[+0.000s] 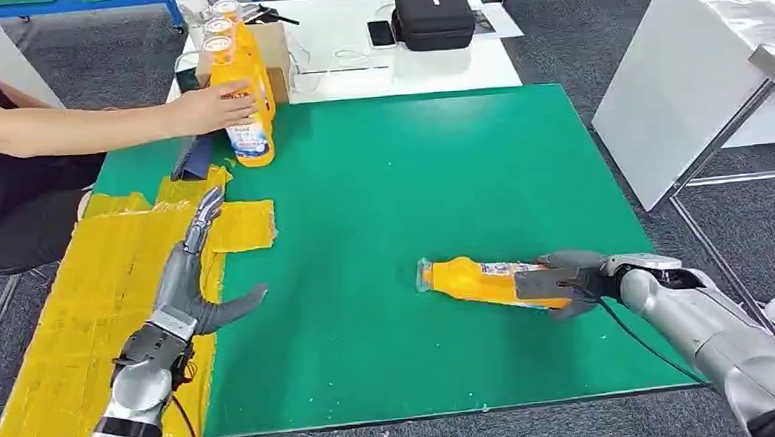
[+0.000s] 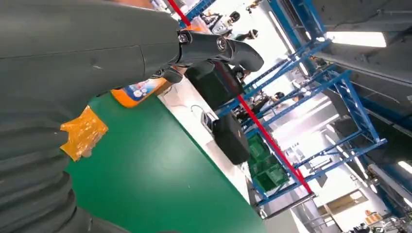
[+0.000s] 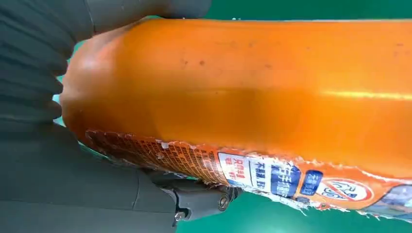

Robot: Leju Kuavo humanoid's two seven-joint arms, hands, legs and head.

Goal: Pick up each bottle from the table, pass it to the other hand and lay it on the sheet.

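Orange bottle (image 1: 472, 279) lying at near right, its torn label (image 3: 272, 177) patterned in white, blue and red. Green mat (image 1: 413, 207) over the counter. Crinkled yellow sheet (image 1: 79, 325) along the near left. Orange standing bottles (image 1: 241, 86) at far left, white and blue labels. Black case (image 1: 434, 14) on the white far counter (image 1: 405, 62). Silver-grey right hand (image 1: 567, 284) and left hand (image 1: 201, 278).

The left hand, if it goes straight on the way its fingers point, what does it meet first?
Likely the yellow sheet beneath it; further on, the person's hand at the upright bottles. The left hand points that way, though its height is unclear.
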